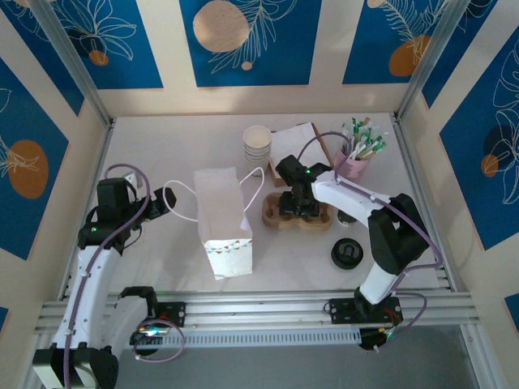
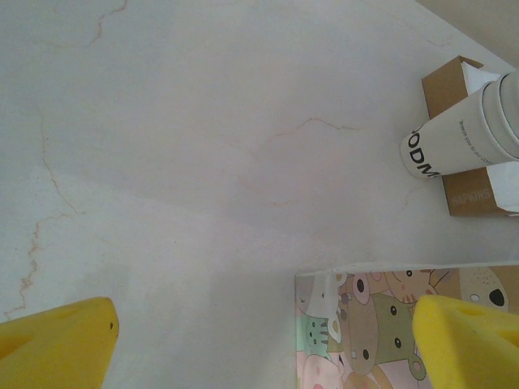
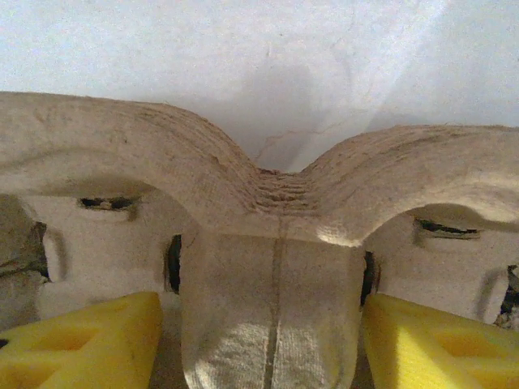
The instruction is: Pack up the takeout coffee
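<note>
A: Where is the paper bag (image 1: 223, 215), and why there?
B: It stands in the middle of the table, between the two arms. I think this is so that each arm can reach it. The cup carrier (image 1: 274, 217) lies just to the right of it.
A: And the right arm?
B: It bends over the carrier, and the right gripper (image 1: 298, 204) points down. Its fingers (image 3: 89, 340) stand on both sides of the middle post, very close. Whether they press it already, I cannot tell.
A: The left one?
B: The left gripper (image 1: 162, 204) hovers left of the bag, beside its handle. Its fingers (image 2: 57, 344) are wide apart and hold nothing, probably ready to steady the bag.
</note>
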You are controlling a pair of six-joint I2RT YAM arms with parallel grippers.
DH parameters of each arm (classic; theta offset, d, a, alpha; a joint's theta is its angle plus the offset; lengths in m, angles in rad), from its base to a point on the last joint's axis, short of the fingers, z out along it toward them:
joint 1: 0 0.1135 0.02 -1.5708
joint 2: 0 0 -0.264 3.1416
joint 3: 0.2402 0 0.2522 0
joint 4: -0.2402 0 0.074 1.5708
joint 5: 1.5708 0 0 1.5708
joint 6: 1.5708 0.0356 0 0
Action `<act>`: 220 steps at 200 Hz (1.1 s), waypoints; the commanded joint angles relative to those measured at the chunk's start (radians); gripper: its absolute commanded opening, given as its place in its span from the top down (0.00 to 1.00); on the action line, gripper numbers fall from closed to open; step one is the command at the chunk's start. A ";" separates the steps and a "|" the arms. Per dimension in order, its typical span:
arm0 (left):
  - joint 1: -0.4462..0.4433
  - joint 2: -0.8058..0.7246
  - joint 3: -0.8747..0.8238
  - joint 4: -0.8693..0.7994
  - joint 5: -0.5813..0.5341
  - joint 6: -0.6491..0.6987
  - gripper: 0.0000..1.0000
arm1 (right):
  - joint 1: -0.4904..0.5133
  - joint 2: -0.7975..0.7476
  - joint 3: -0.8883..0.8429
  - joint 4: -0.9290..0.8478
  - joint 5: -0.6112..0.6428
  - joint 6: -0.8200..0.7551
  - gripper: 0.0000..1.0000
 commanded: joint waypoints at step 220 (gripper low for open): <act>0.011 -0.006 -0.008 -0.012 0.012 0.002 0.07 | 0.011 -0.109 0.027 -0.051 0.033 -0.012 0.52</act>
